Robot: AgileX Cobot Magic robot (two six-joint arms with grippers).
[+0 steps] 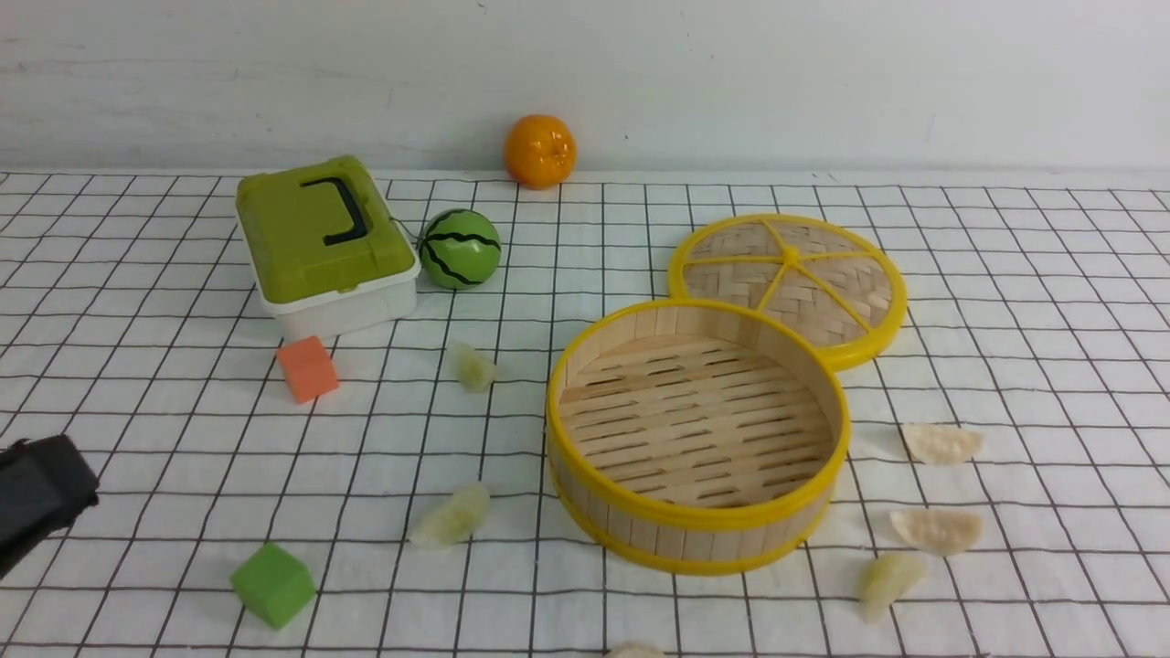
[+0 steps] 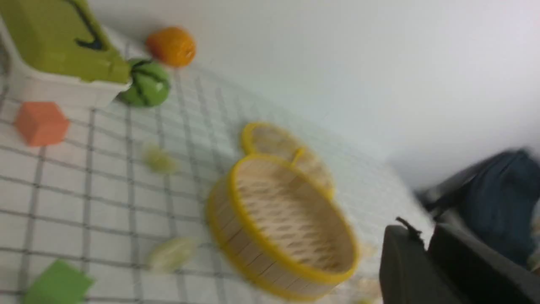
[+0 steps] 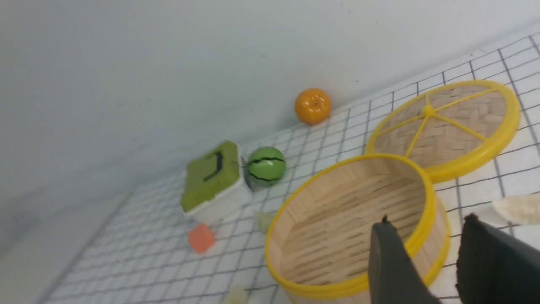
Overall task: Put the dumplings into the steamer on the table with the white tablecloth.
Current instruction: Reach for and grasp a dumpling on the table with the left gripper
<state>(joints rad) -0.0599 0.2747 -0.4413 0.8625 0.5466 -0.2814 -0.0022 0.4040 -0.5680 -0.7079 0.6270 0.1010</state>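
The counter (image 1: 137,366) wears a white tablecloth (image 1: 1051,302) with a thin black grid and runs back to a bare pale wall. All six dumplings (image 1: 450,516) lie loose on the cloth and none is in the steamer (image 1: 699,539) yet. The nearest dumpling (image 1: 632,651) just shows at the lower edge of the front view. Three lie close together off the steamer's near right side, and two lie on its left, one near and one further back. This spread probably gives each arm some within its own reach.

A green cube (image 1: 272,585) sits at the near left and an orange cube (image 1: 307,368) further back; both seem to be mere clutter. The steamer stands upright and empty in the middle. Its lid (image 1: 791,288) lies flat just behind it, so the basket is open from above. Farther back stand a green box (image 1: 320,242), a watermelon ball (image 1: 460,249) and, at the wall, an orange (image 1: 539,151).

The left gripper (image 2: 424,240) hangs high at the counter's near left edge, well apart from every dumpling. Its own view is blurred, but its fingers are nearly together; nothing shows between them. The right gripper (image 3: 426,221) is outside the front view. It hovers on the steamer's near right, aimed toward the rim, fingers apart and holding nothing.
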